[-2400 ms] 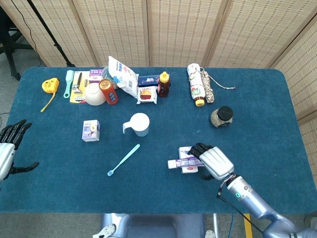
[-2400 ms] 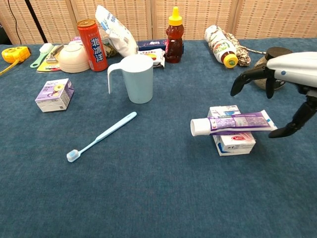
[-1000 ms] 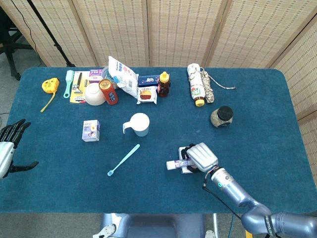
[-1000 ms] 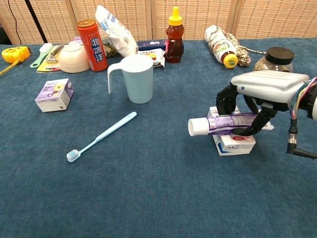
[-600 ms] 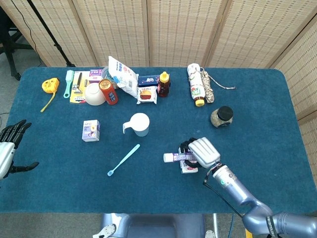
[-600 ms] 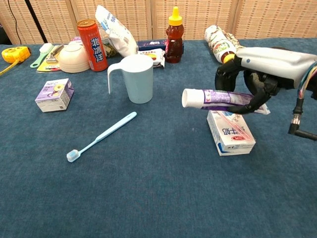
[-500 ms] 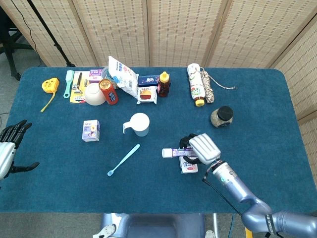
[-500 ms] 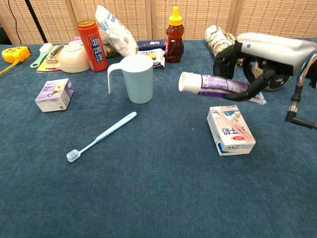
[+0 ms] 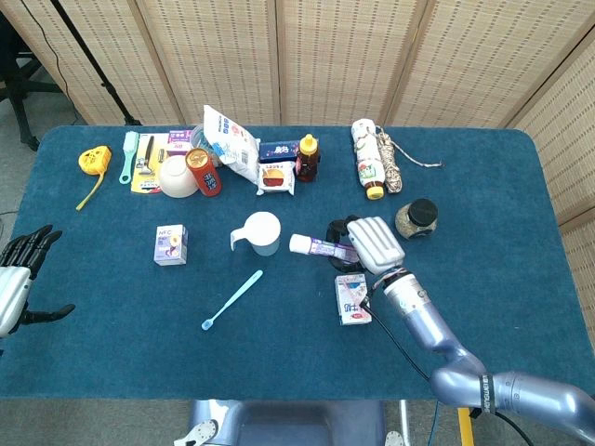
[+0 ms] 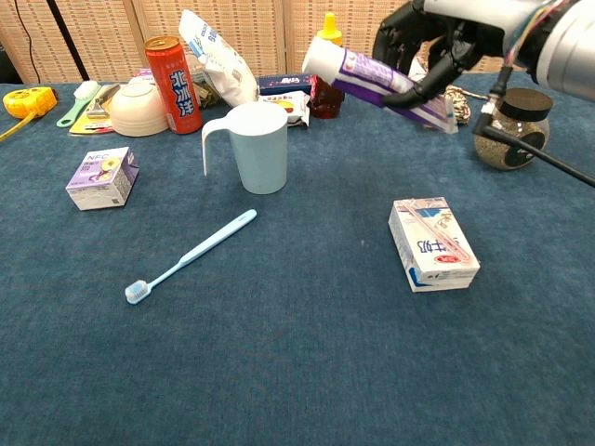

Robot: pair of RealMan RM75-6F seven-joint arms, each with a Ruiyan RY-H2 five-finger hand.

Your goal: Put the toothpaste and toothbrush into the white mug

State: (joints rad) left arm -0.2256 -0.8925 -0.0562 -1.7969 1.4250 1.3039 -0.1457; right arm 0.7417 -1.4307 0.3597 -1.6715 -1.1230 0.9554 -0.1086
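Right hand grips the toothpaste by its tail end, cap pointing at 9 o'clock toward the mug. A moment ago the tube lay on the box; now it is lifted clear and carried up and across — the box sits alone at 6 o'clock of the hand. In the chest view the tube hangs tilted, cap end highest, just right of the mug's rim and above it. That likely means the pick is done and the drop into the mug comes next. Toothbrush lies untouched at 7 o'clock of the mug. Left hand idles off the table's 9 o'clock edge, fingers apart, holding nothing.
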